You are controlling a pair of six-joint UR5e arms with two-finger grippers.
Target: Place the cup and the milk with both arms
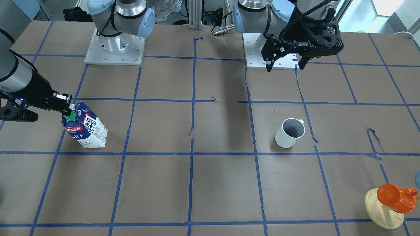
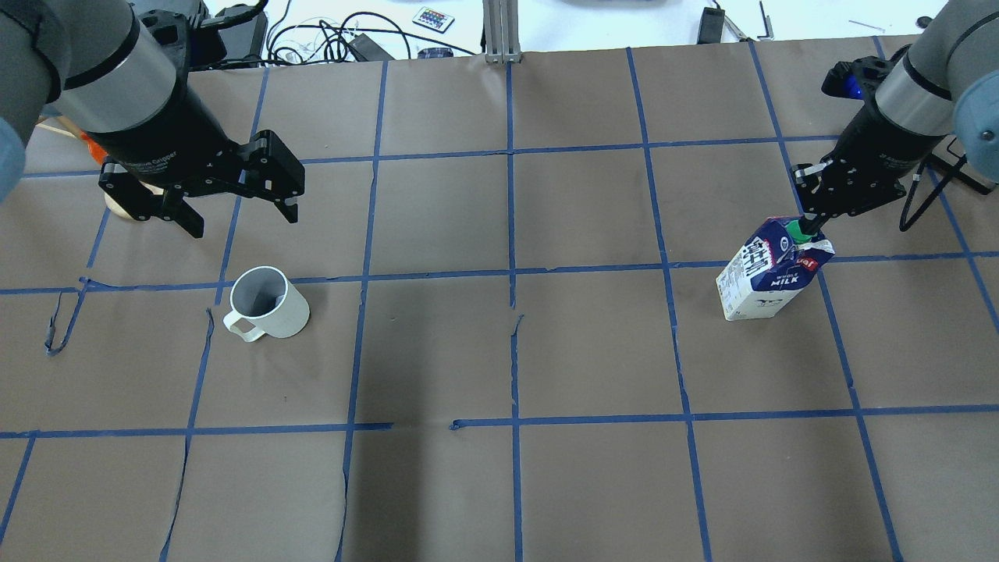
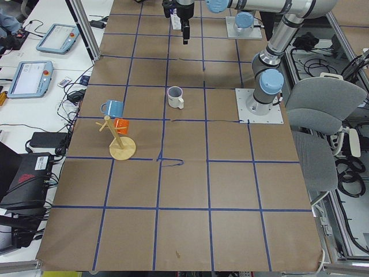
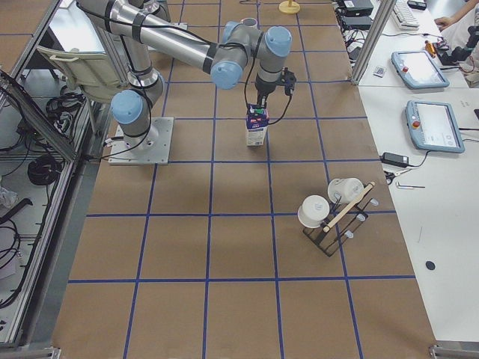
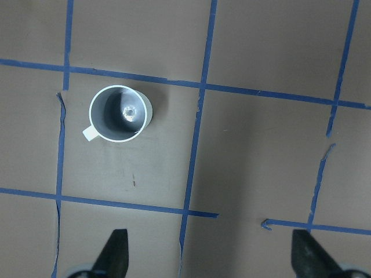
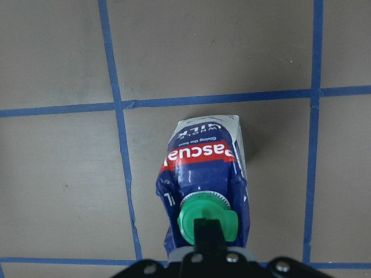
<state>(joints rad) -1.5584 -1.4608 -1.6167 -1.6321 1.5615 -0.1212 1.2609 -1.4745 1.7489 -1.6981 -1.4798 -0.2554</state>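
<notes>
The cup (image 2: 269, 300) is a white mug with a grey inside, standing upright on the left half of the table; it also shows in the front view (image 1: 290, 132) and the left wrist view (image 5: 120, 113). My left gripper (image 2: 242, 218) hangs open and empty well above the table, just behind the cup. The milk (image 2: 761, 281), a blue and white carton with a green cap, stands on the right half, also in the front view (image 1: 87, 131). My right gripper (image 2: 804, 226) is shut on the carton's top at the cap (image 6: 206, 217).
A wooden mug stand (image 1: 382, 213) with an orange cup (image 1: 393, 196) stands at the table's edge on my far left. A rack with white cups (image 4: 329, 209) stands far right. The two arm bases (image 1: 115, 49) (image 1: 272, 60) sit at the rear. Blue tape lines grid the brown table.
</notes>
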